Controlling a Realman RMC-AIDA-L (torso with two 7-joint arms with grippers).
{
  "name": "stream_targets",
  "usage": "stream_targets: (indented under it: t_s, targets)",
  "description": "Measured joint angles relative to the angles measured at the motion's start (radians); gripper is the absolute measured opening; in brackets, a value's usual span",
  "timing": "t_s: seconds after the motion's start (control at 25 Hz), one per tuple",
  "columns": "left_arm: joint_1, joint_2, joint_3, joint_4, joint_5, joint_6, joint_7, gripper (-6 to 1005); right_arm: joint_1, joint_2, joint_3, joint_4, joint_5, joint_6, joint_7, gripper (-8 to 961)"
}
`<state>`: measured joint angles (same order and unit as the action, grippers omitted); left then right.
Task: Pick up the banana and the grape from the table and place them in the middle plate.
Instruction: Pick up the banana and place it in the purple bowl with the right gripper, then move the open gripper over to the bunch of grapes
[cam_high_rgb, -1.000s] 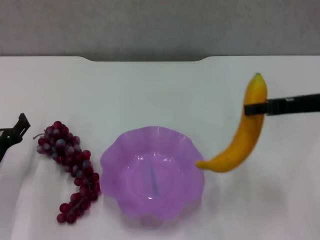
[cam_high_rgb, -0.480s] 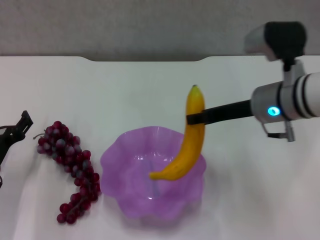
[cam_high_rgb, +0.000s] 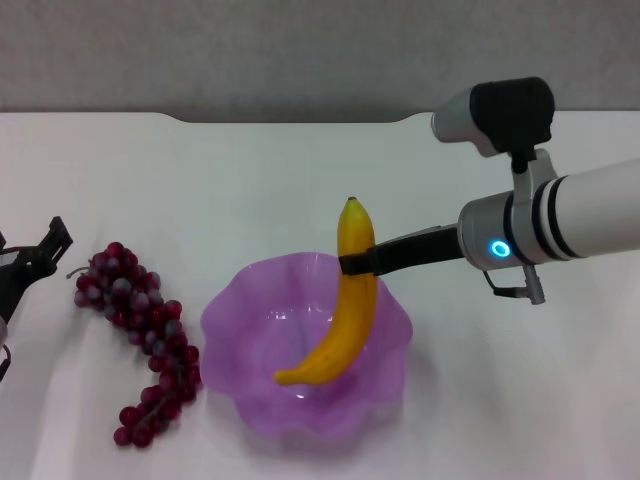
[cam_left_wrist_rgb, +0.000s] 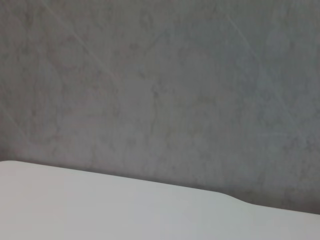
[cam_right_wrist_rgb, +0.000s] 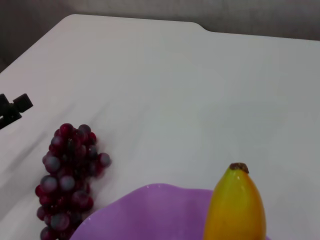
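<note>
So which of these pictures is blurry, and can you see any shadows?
Head view: soft, even light; the middle plate casts a faint shadow on the table, and the banana in the right gripper looks sharp. Right wrist view: the banana tip, very near the lens, is slightly soft, and the grape a bit fuzzy. Left wrist view: only grey wall and table edge, nothing sharp to judge.

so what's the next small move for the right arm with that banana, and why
Probably lower a little and open. The right gripper holds the banana near its upper end, its lower tip hanging inside the purple plate, so releasing should drop it in. The grapes lie on the table beside the left gripper.
</note>
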<state>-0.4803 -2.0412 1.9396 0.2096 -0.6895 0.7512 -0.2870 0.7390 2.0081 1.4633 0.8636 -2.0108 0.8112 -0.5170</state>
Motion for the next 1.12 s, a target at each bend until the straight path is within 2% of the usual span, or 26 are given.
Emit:
stream_targets:
  t_s: [0.44,0.68,0.8,0.92,1.12]
  targets:
    - [0.0,-0.001,0.004,0.005,0.002,-0.001,-0.003,885,0.012,0.003,-0.153,-0.003,0.025,-0.119,-0.048,590]
    - [-0.001,-0.001,0.003,0.001,0.002,-0.002,-0.003,884,0.007,0.002,-0.167,0.0,0.043,-0.153,-0.055,631]
    - [0.002,0.0,0.0,-0.001,0.0,-0.001,-0.003,884,0.0,0.001,-0.181,0.002,0.006,-0.17,-0.057,743]
    - [0.006,0.0,-0.002,-0.001,-0.003,0.001,-0.004,885,-0.039,0.003,-0.199,0.001,-0.049,-0.242,-0.059,854]
    - [0.01,0.002,-0.003,-0.002,-0.004,0.003,-0.006,885,-0.129,0.003,-0.208,-0.005,-0.06,-0.433,-0.136,874]
